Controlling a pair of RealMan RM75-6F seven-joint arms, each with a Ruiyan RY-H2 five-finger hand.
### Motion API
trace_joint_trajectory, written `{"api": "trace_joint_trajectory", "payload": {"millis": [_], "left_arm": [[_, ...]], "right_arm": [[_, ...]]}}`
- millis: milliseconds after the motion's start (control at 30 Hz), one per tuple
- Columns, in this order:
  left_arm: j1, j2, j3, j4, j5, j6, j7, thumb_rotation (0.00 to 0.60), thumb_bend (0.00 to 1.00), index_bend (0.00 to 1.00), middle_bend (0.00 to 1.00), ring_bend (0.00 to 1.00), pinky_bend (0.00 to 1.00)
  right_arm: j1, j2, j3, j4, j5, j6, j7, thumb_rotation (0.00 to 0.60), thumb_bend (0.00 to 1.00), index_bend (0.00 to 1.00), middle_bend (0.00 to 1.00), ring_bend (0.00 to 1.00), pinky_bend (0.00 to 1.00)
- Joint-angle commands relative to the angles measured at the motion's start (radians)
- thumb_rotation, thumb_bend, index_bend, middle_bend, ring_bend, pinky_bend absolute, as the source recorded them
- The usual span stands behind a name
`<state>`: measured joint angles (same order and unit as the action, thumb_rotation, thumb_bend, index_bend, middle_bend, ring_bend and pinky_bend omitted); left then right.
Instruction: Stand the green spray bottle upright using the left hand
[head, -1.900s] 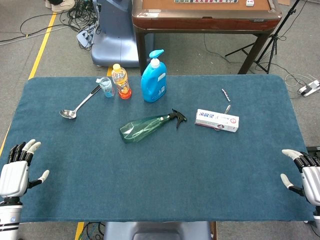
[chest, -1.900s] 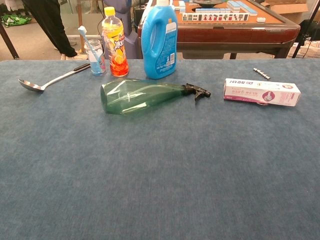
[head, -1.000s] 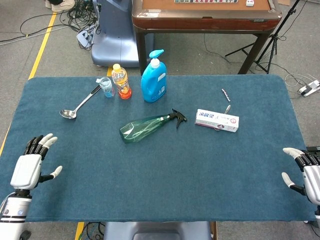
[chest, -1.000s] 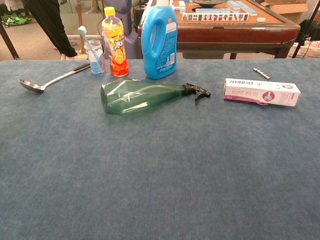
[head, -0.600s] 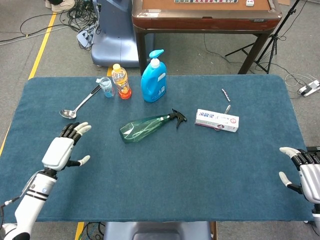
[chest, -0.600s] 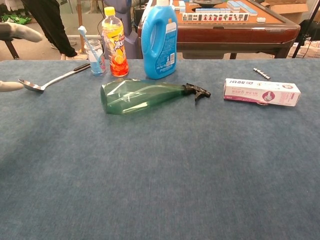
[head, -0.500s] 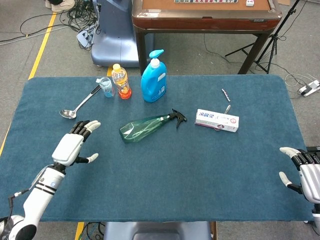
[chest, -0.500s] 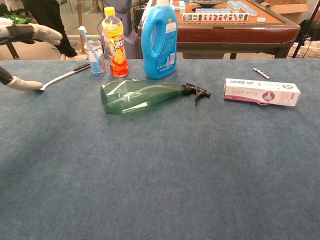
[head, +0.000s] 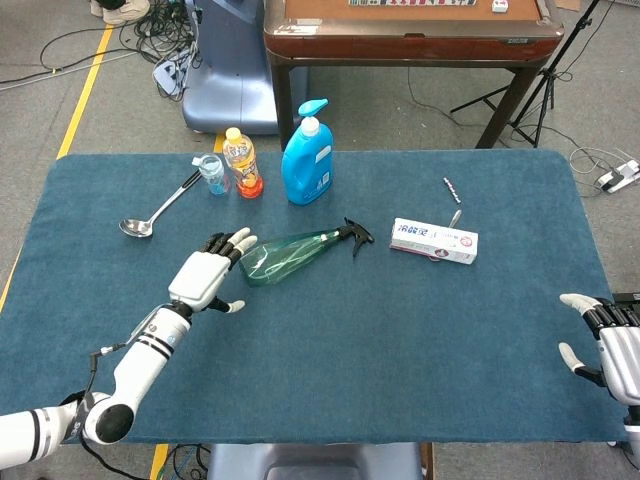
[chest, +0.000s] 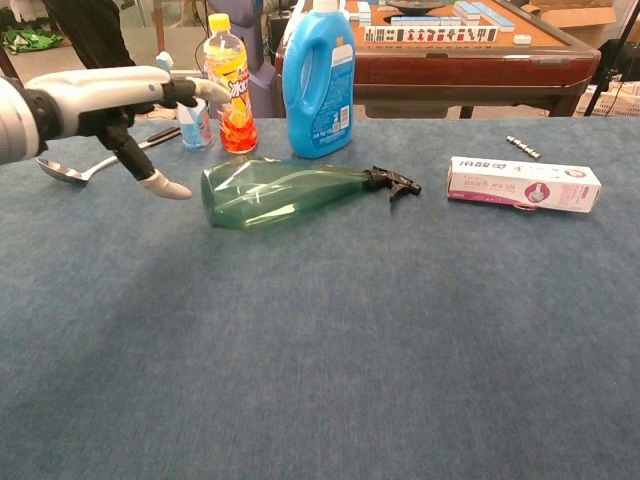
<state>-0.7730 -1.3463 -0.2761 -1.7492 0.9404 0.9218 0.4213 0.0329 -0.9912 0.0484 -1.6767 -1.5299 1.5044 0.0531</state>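
Observation:
The green spray bottle (head: 295, 250) (chest: 285, 191) lies on its side in the middle of the blue table, its black nozzle (head: 357, 235) pointing right and its base to the left. My left hand (head: 207, 273) (chest: 125, 105) hovers open just left of the bottle's base, fingers spread toward it and holding nothing. In the chest view its thumb hangs down near the base. My right hand (head: 610, 350) hovers open at the table's right front edge, far from the bottle.
Behind the bottle stand a blue detergent jug (head: 306, 155), an orange drink bottle (head: 241, 162) and a small glass with a toothbrush (head: 212, 173). A ladle (head: 156, 208) lies at the back left. A toothpaste box (head: 433, 240) and a small pen-like stick (head: 452, 189) lie to the right.
My left hand has swept from the table's left front corner up and right to just beside the bottle's base, staying open. The right hand and the bottle have stayed put.

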Motion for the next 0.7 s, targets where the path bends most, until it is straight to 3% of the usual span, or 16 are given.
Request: {"api": "trace_joint_trajectory", "payload": {"millis": [33, 467, 700], "left_arm": [[-0.072, -0.053, -0.005, 0.036, -0.110, -0.014, 0.079, 0.600, 0.18, 0.00, 0.00, 0.00, 0.00], [-0.230, -0.159, -0.008, 0.148, -0.425, 0.016, 0.231, 0.600, 0.18, 0.00, 0.00, 0.00, 0.00], [-0.286, -0.201, -0.015, 0.205, -0.531, 0.054, 0.272, 0.600, 0.18, 0.00, 0.00, 0.00, 0.00]], "right_arm": [[-0.001, 0.001, 0.000, 0.001, -0.001, 0.002, 0.003, 0.600, 0.28, 0.24, 0.27, 0.20, 0.25], [-0.003, 0.007, -0.001, -0.003, 0.002, 0.003, 0.001, 0.600, 0.28, 0.24, 0.27, 0.20, 0.25], [-0.003, 0.008, -0.001, -0.002, 0.004, 0.003, 0.003, 0.600, 0.28, 0.24, 0.27, 0.20, 0.25]]}}
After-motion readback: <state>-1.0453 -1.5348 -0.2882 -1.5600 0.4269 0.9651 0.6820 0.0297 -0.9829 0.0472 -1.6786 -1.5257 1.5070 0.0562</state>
